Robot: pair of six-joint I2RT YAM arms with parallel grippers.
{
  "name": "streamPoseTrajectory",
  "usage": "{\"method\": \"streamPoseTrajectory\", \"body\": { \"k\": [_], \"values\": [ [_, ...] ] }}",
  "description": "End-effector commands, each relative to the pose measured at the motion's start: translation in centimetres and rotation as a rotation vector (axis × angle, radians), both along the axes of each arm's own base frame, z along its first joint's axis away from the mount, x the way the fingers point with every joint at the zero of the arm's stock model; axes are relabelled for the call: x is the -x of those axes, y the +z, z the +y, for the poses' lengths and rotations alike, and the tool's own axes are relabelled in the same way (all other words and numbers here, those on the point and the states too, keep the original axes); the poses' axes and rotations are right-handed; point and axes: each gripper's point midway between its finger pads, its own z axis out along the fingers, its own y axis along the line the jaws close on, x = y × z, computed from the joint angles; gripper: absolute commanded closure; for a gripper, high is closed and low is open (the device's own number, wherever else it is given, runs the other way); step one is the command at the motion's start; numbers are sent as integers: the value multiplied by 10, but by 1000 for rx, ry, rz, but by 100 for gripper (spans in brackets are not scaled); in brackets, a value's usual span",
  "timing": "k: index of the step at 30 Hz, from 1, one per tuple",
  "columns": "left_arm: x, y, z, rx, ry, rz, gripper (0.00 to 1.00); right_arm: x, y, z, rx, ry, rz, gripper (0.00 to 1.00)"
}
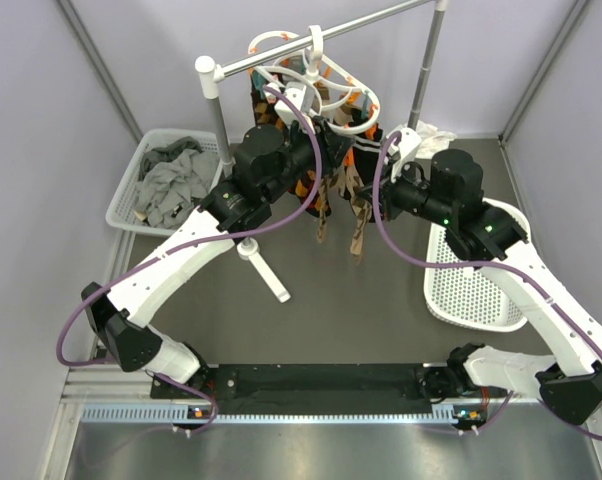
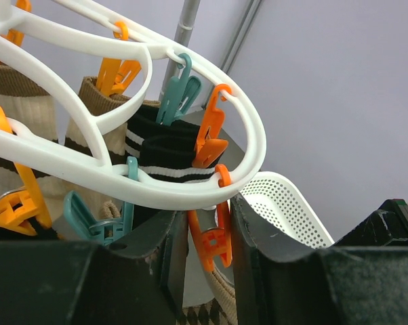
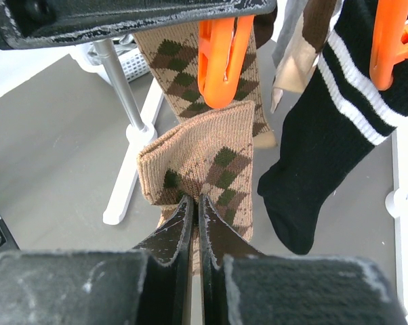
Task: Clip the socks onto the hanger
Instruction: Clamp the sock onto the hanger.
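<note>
left arm is reaching in from the near left, its long white link sloping up and across toward the back. the wrist is levelling out under the hanger (image 1: 316,85), which is hanging off the rail stand (image 1: 281,55). the left gripper (image 2: 207,211) is tucking in just beneath the white ring, and its fingers (image 2: 258,244) are squeezing an orange clip (image 2: 211,247) from both sides, right at the ring's rounded end.

right arm is coming up from the near right, its long link rising over the white basket (image 1: 471,290) and its wrist turning left toward the hanging socks. the right gripper (image 3: 195,200) is pinching hard, fingertips closed together on a tan argyle sock (image 3: 204,159). it is lifting the sock's folded end to just under that orange clip, though i cannot tell if sock and clip are touching.

another argyle sock (image 3: 184,68) is dangling behind the clip, and a black striped sock (image 3: 312,176) is dangling beside it. grey socks (image 1: 171,180) are lying in the far-left basket (image 1: 126,200).
</note>
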Motion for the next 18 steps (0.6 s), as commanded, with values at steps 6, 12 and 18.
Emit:
{"method": "streamPoseTrajectory", "body": {
  "k": [6, 12, 18],
  "values": [
    [-1, 20, 2, 28, 9, -50, 100, 7, 35, 3, -51, 25, -92, 100],
    [-1, 15, 2, 16, 7, -43, 100, 5, 44, 2, -60, 17, -117, 100],
    [-1, 13, 0, 12, 3, -36, 100, 3, 54, 1, -73, 5, -142, 100]
  ]
}}
